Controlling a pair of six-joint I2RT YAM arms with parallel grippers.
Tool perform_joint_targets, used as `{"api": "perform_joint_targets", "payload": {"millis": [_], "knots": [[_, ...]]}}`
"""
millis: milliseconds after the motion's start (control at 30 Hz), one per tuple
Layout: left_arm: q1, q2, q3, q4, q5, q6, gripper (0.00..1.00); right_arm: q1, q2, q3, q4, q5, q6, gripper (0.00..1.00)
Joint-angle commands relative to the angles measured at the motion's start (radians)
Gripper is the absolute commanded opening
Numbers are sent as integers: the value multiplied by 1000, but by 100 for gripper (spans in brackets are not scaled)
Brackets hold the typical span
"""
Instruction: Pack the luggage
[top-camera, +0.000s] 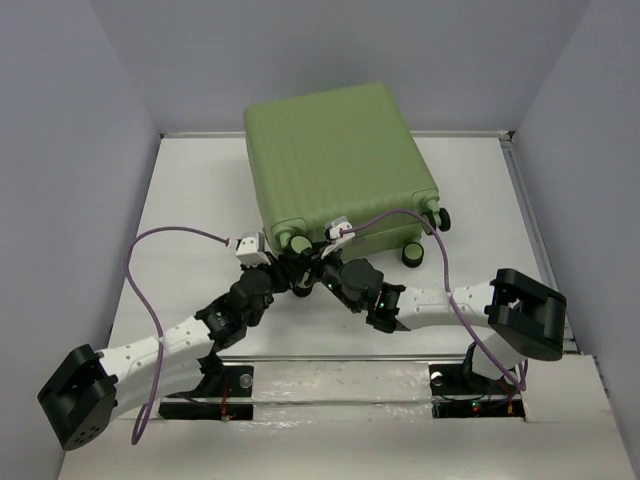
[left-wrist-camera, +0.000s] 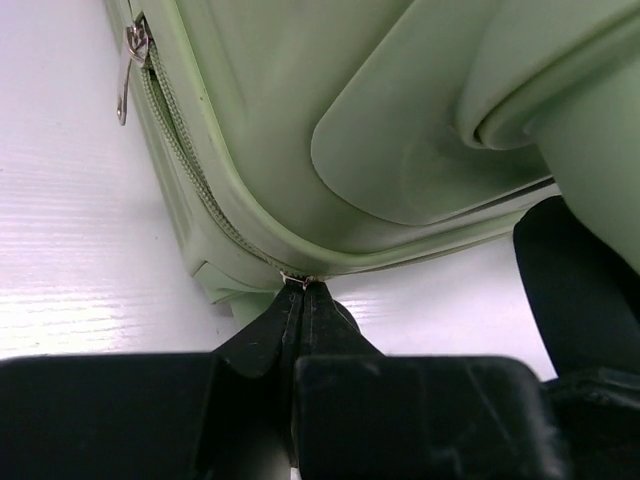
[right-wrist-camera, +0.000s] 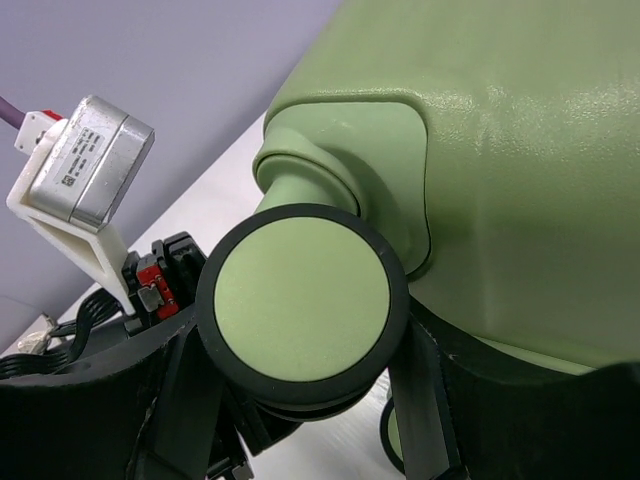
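The luggage (top-camera: 335, 160) is a large light-green ribbed suitcase lying closed at the back middle of the table, with its wheels toward me. My left gripper (top-camera: 283, 268) is at its near edge, shut on a small metal zipper pull (left-wrist-camera: 300, 281) on the zipper seam (left-wrist-camera: 190, 170). A second zipper pull (left-wrist-camera: 130, 50) hangs further along the seam. My right gripper (top-camera: 312, 268) is beside the left one. Its fingers (right-wrist-camera: 420, 400) stand on both sides of a black-and-green caster wheel (right-wrist-camera: 300, 300) and hold it.
Two more caster wheels (top-camera: 412, 254) stick out at the suitcase's near right corner. The left arm's wrist camera (right-wrist-camera: 85, 165) is close beside the right gripper. Grey walls enclose the white table (top-camera: 190, 200) at the left, right and back.
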Motion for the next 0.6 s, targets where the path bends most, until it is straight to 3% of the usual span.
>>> {"api": "perform_joint_targets", "payload": {"millis": [0,267,567], "knots": [[8,25,71,2,-106,15,6,-5,-64,8,96,0,8,7],[21,-70,74,-223,-180,-21,6,-5,-241,-119,40,3,-3,7],[85,-121,62,-344,-172,-60,6,-5,-464,-204,-108,-32,-23,7]]}}
